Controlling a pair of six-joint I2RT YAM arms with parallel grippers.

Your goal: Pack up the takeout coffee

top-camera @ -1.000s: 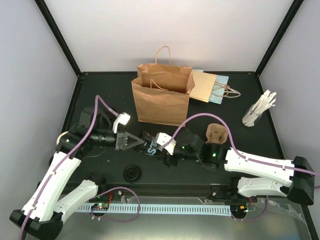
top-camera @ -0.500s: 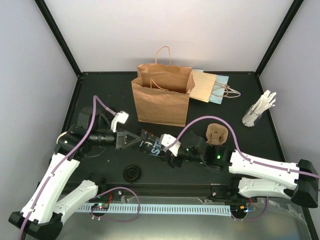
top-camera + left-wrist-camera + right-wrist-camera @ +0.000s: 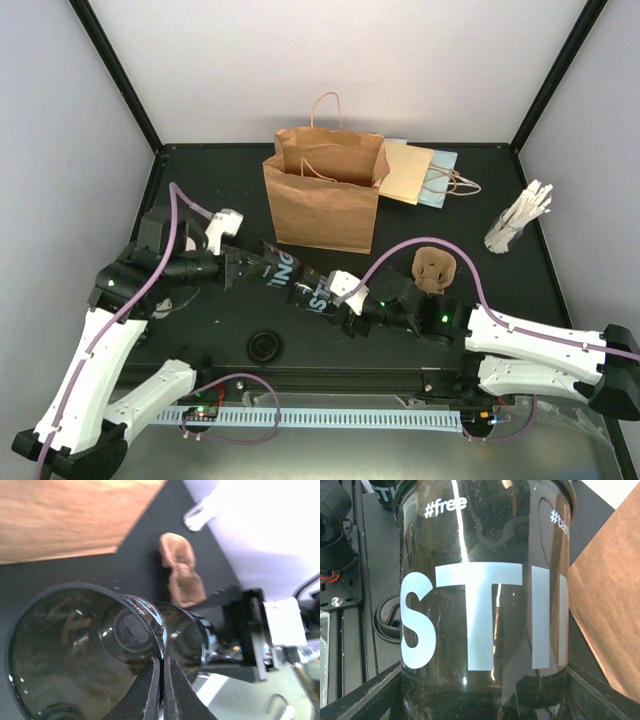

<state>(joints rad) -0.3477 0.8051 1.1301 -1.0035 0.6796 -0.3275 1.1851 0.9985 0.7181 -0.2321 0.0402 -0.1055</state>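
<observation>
White arms, purple cables

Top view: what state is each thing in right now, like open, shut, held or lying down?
left black cup: on its side, held by its rim.
right black cup: on its side, held round its wall.
left gripper: shut on left black cup.
right gripper: shut on right black cup.
large paper bag: upright, open.
small paper bag: lying flat.
cup carrier: empty.
black lid: loose, on no cup.
</observation>
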